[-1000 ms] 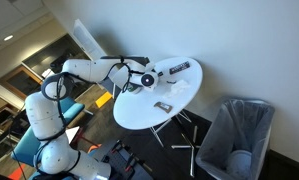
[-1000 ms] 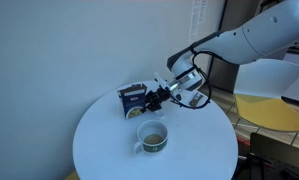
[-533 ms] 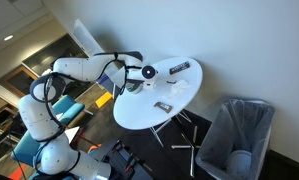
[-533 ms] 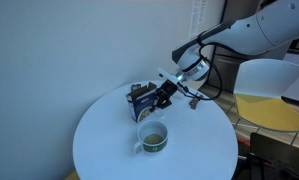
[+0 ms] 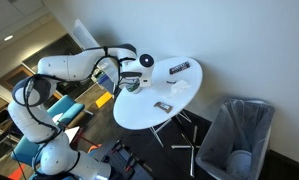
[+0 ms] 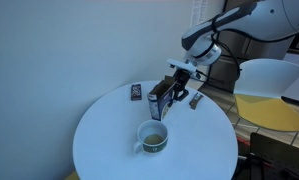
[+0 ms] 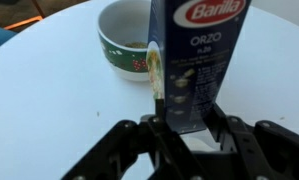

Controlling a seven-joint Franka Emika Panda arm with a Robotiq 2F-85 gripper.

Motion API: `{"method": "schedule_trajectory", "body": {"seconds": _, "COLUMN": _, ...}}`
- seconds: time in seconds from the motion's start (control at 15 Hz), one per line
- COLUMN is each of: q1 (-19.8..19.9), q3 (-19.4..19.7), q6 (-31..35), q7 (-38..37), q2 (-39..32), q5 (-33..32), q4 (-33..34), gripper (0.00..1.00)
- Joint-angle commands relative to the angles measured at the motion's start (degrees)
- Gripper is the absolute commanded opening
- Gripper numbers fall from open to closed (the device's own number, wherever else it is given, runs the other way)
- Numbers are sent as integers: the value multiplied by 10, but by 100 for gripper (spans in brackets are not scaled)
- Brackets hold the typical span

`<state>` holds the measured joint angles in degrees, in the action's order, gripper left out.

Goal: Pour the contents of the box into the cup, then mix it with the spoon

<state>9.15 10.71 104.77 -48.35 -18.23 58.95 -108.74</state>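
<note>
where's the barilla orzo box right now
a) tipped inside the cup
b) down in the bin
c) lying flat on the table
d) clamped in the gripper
d: in the wrist view the box stands between the fingers of the gripper, with the cup on the table past it.

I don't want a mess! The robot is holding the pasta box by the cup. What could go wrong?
The box is held beside the cup, not over it, so tipping now could scatter pasta on the table. The end effector pinches just one end of the box, so it might slip when tilted.
</note>
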Motion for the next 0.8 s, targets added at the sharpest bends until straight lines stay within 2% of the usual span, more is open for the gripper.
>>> {"method": "schedule_trajectory", "body": {"seconds": 0.0, "q1": 6, "q3": 1, "q6": -19, "q7": -1, "q2": 4, "q5": -7, "q4": 2, "gripper": 44}}
{"method": "schedule_trajectory", "body": {"seconds": 0.2, "q1": 11, "q3": 4, "q6": -30, "q7": 0, "q2": 8, "q5": -10, "q4": 2, "gripper": 44}}
{"method": "schedule_trajectory", "body": {"seconds": 0.27, "q1": 0, "q3": 6, "q6": 9, "q7": -3, "q2": 15, "q5": -25, "q4": -3, "gripper": 19}}
{"method": "schedule_trajectory", "body": {"seconds": 0.53, "q1": -12, "q3": 16, "q6": 120, "q7": -10, "q2": 47, "q5": -115, "q4": -12, "gripper": 19}}
{"method": "schedule_trajectory", "body": {"seconds": 0.73, "q1": -16, "q3": 17, "q6": 168, "q7": -26, "q2": 65, "q5": -203, "q4": -11, "gripper": 19}}
